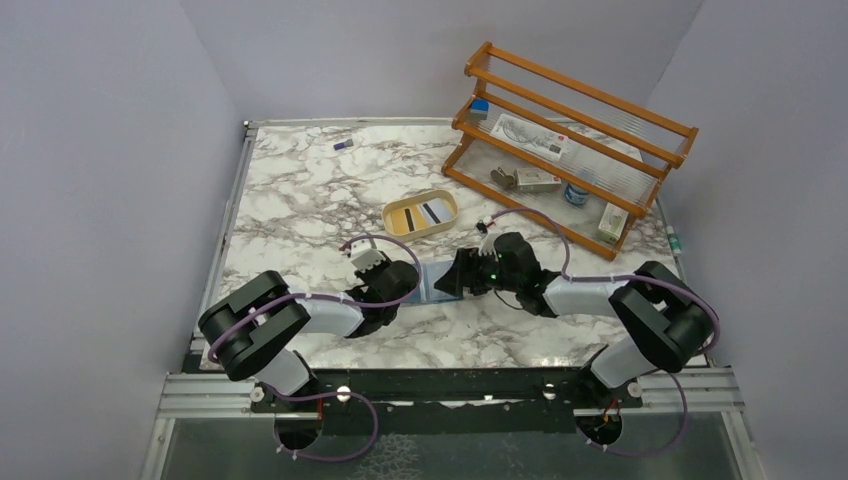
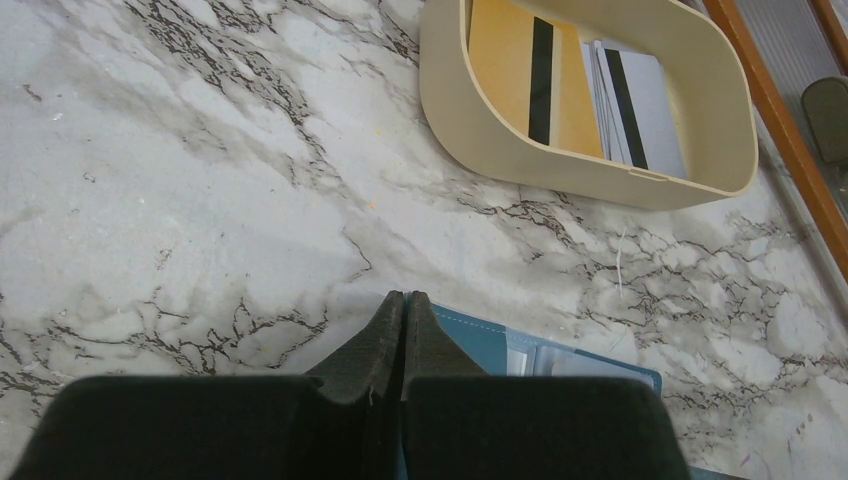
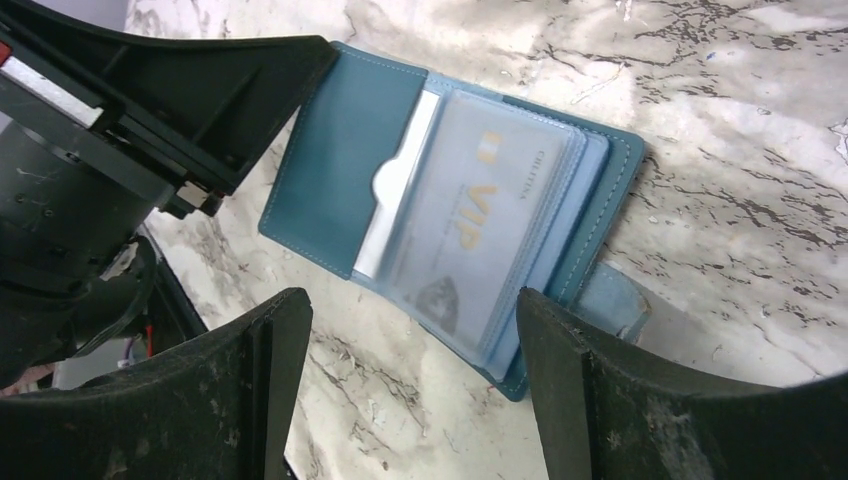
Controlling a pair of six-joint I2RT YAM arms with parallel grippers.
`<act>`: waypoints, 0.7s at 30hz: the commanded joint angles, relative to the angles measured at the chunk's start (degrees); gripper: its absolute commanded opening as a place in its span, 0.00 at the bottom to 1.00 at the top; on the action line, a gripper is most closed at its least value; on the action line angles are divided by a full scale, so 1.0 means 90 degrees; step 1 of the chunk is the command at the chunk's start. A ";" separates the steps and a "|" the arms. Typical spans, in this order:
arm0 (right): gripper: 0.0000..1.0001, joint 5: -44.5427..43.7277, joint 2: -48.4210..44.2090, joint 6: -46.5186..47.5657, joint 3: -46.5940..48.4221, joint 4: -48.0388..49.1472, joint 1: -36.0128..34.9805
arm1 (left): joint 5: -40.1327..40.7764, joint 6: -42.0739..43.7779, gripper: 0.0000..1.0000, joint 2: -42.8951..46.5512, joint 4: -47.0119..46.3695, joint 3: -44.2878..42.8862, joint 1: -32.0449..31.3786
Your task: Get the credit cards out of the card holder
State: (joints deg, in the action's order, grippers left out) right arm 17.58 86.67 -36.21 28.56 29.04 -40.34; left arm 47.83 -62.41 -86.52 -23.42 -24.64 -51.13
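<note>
Card holder (image 3: 335, 160): teal, lying open and flat on the table (image 1: 300, 190), between the two end effectors.
Wooden rack (image 1: 640, 145): far right corner, holding small items.
Tan tray (image 2: 600, 180): just beyond the holder, apart from it.
Right end effector (image 3: 410, 305): spread wide, one finger over the holder.
Left end effector (image 2: 404, 300): fingers pressed together, tips at the holder's edge.
Credit cards (image 3: 460, 210): one marked VIP in a clear sleeve, a white one beside it; a yellow striped card (image 2: 505, 80) and pale ones in the tray.

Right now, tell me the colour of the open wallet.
The wallet is teal blue; right wrist view shows it best.
</note>
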 commanded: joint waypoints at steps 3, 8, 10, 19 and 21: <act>0.80 -0.0022 0.0342 0.0067 0.0111 0.0085 -0.0026 | 0.0007 -0.0204 0.00 0.0092 0.0271 0.0043 -0.0038; 0.80 0.0241 0.0420 -0.0081 0.0106 0.0385 -0.0021 | 0.0007 -0.0204 0.00 0.0074 0.0288 0.0024 -0.0031; 0.80 0.0281 0.0352 -0.0098 0.0143 0.0373 -0.0029 | -0.0003 -0.0204 0.00 0.0058 0.0281 0.0007 -0.0026; 0.55 0.0305 -0.0326 0.0048 0.0217 -0.0001 -0.0031 | -0.0052 -0.0251 0.00 0.0053 0.0288 0.0013 -0.0033; 0.46 0.0396 -0.0368 0.0033 0.0223 0.0037 -0.0030 | -0.0064 -0.0262 0.00 0.0036 0.0283 0.0014 -0.0037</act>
State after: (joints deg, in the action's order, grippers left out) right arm 18.90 85.49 -36.14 28.99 29.43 -40.34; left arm 47.81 -62.63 -86.52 -23.35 -24.64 -51.13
